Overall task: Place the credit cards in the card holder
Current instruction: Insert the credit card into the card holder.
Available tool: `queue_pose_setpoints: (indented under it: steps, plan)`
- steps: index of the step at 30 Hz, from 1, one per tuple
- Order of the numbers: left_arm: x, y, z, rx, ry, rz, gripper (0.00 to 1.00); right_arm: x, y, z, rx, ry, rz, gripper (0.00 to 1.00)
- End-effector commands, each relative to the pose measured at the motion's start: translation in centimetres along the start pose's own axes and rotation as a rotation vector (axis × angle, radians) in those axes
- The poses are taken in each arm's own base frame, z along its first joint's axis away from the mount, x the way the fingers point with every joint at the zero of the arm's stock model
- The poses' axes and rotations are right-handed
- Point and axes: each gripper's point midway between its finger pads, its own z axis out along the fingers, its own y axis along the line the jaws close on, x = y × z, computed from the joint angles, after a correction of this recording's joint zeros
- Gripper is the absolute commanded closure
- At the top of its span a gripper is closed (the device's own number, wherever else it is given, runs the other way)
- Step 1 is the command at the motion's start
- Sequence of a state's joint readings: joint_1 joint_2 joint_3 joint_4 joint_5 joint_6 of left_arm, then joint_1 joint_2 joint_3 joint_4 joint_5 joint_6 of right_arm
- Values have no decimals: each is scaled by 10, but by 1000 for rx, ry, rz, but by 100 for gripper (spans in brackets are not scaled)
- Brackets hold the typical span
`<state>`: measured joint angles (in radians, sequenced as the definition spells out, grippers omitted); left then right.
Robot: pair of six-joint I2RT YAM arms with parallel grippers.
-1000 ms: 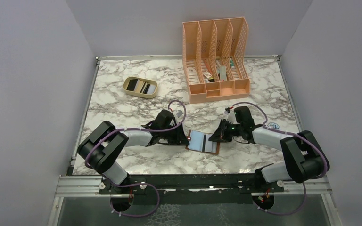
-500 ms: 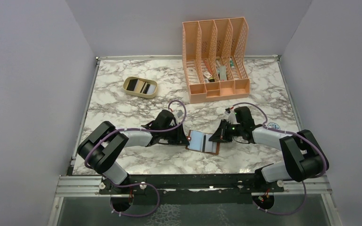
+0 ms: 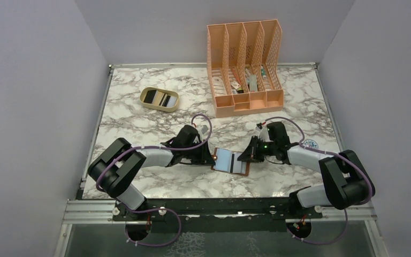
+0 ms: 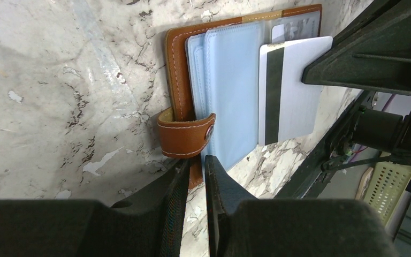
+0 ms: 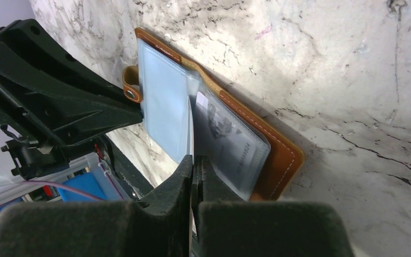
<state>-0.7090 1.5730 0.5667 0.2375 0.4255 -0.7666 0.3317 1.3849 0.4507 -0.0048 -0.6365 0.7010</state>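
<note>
The card holder (image 3: 230, 160), a brown leather wallet, lies open on the marble between both arms. Its pale blue pockets and snap tab show in the left wrist view (image 4: 230, 80). My left gripper (image 3: 210, 157) is shut on the wallet's left edge below the tab (image 4: 197, 166). My right gripper (image 3: 248, 155) is shut on a white credit card (image 4: 289, 91) with a black stripe. It holds the card edge-on (image 5: 192, 134) among the pockets (image 5: 230, 144), not yet in one. More credit cards (image 3: 160, 98) lie in the beige tray.
The beige oval tray (image 3: 142, 100) sits at the back left. A tall peach mesh file organiser (image 3: 244, 67) with small items in it stands at the back centre. Grey walls close in the table on three sides.
</note>
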Motion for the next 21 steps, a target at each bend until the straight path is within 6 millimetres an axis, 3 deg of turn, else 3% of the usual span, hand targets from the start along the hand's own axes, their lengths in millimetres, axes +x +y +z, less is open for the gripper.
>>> queue_pose_setpoints:
  steps: [1, 7, 21]
  plan:
    - [40, 48, 1, -188, 112, -18, 78, 6, -7, 2, -3, 8, -5, 99]
    - [45, 49, 2, -195, 124, -16, 78, -2, -2, 4, -25, -12, -42, 99]
    - [46, 43, 5, -186, 124, -21, 78, -20, -13, 6, 36, -101, -80, 99]
